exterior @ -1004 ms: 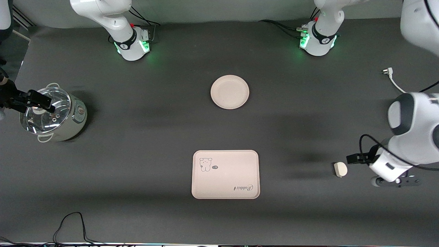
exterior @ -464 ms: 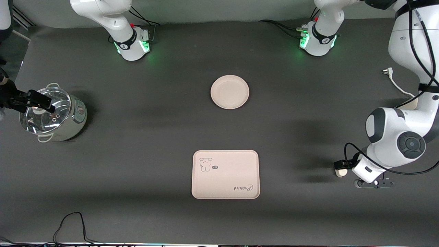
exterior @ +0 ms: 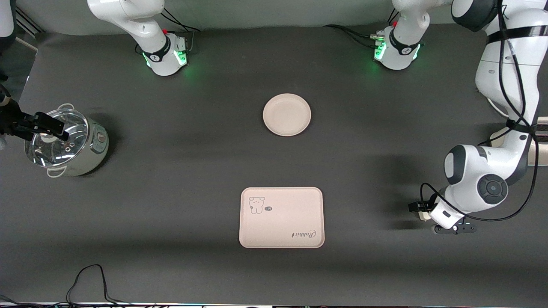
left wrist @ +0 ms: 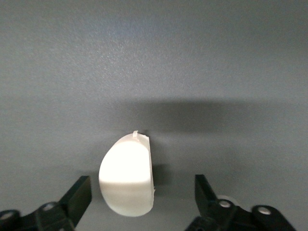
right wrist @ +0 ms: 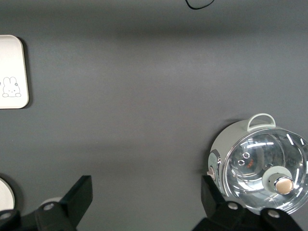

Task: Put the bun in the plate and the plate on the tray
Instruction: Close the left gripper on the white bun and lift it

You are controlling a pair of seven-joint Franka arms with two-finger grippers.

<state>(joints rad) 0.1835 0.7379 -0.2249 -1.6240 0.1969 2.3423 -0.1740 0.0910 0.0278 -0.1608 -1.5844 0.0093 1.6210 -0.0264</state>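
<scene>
The bun [left wrist: 126, 180] lies on the dark mat near the left arm's end of the table, nearer the front camera than the plate. In the front view only a sliver of it [exterior: 424, 216] shows under the hand. My left gripper [left wrist: 142, 195] is open and straddles the bun, which sits closer to one finger; in the front view the left gripper [exterior: 421, 210] is low over it. The empty round plate [exterior: 287, 114] sits mid-table. The tray [exterior: 281, 217] with the bear drawing lies nearer the camera than the plate. My right gripper [exterior: 48, 126] waits open over the pot.
A cream-white electric pot with a glass lid [exterior: 66, 143] stands at the right arm's end of the table and shows in the right wrist view [right wrist: 260, 166]. A black cable [exterior: 87, 278] loops at the table's front edge.
My left arm has swung toward the tray's side and lowered, so its open gripper now straddles the bun and covers most of it in the front view. The right arm has not moved.
</scene>
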